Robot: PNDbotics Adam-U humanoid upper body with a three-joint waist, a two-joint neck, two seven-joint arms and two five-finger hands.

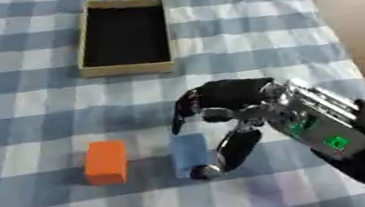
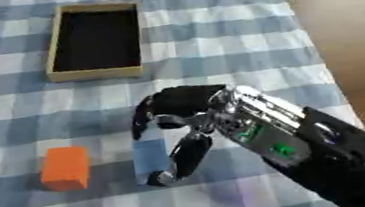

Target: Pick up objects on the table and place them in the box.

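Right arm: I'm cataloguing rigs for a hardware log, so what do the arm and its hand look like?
The right hand has a glossy black shell and black fingers with silver metal at the joints. The forearm behind it is silver-grey metal carrying small green markings, then turns to a black casing toward the lower right corner. The left hand shows in neither view.

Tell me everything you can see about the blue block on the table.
The blue block is a light blue, matte, box-shaped piece standing upright on the checked tablecloth, just right of the orange block and well short of the box. The right hand is open around it, fingers curled at its top, thumb beside it.
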